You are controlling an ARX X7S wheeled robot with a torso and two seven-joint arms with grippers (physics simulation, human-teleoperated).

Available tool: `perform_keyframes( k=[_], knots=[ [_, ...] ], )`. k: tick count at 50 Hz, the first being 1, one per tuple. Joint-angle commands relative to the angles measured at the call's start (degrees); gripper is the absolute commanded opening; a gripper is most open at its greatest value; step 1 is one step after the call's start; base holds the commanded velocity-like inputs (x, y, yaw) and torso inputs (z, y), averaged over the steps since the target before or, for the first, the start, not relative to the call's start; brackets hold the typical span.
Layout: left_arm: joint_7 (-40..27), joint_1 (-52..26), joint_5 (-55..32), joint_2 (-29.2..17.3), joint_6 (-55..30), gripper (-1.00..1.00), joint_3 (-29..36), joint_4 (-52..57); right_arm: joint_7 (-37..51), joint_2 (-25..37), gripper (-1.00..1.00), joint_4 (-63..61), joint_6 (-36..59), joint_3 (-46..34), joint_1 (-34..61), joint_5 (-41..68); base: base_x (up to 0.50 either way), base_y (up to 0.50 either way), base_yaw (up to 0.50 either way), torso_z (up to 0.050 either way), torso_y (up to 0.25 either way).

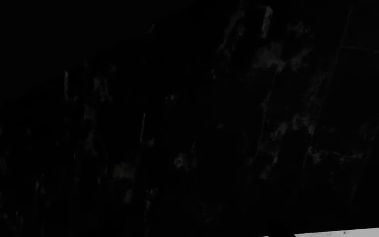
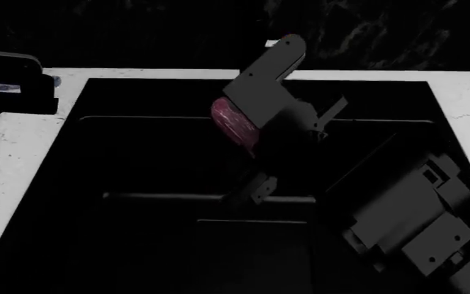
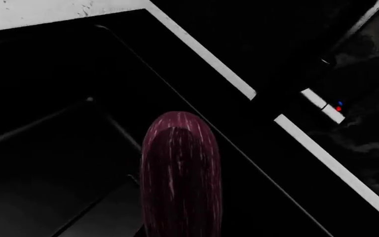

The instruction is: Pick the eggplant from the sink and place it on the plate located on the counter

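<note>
Apparently clamped between the jaws of the right gripper [image 2: 248, 137], with the eggplant [image 2: 231, 122] hanging over the black sink [image 2: 153, 171] rather than lying on its floor. Judged so from the right wrist view, where the eggplant [image 3: 179, 177] filled the middle and ran lengthwise straight out from the jaws, rounded end farthest away. Could not see the fingers themselves in that view, being black against black, so took the hold there as a reading and not as a thing seen. Found no stem cap; presumably buried at the jaw end.

For the carry, looked to one relation: well apart from the jaws, off to the left-arm side and beyond the sink's rim, a small blue-and-white sliver on the marble counter [image 2: 22, 141], probably the plate [image 2: 2, 87]. Saw most of it covered by a dark block in front, possibly part of the left arm, though too dim to name. Would mean swinging the eggplant sideways across the basin and over that rim, long axis roughly level.

Made out nothing of the left gripper: only near-black mottled surface in the left wrist view, plus a thin white strip of counter [image 1: 347, 233] at one corner. Noted a small fitting with red and blue dots [image 3: 337, 106] beyond the rim, too small to identify.
</note>
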Motion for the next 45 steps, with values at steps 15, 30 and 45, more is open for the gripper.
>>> perform_keyframes(
  k=[15,30,45],
  knots=[
    [0.2,0.0,-1.2,-0.6,1.1,1.00,-1.2,-0.8,1.1,0.2,-1.00,-1.2,-1.2,0.7,0.7,-2.3,0.05,0.50,0.00,0.000,0.000],
    [0.2,0.0,-1.4,-0.7,1.1,1.00,-0.9,-0.8,1.7,0.4,-1.00,-1.7,-0.8,1.0,0.5,-1.9,0.05,0.50,0.00,0.000,0.000],
    [0.1,0.3,-1.7,-0.8,0.6,1.00,-0.8,0.1,2.6,0.8,-1.00,-3.1,0.0,1.0,0.4,-1.7,0.05,0.50,0.00,0.000,0.000]
  ],
)
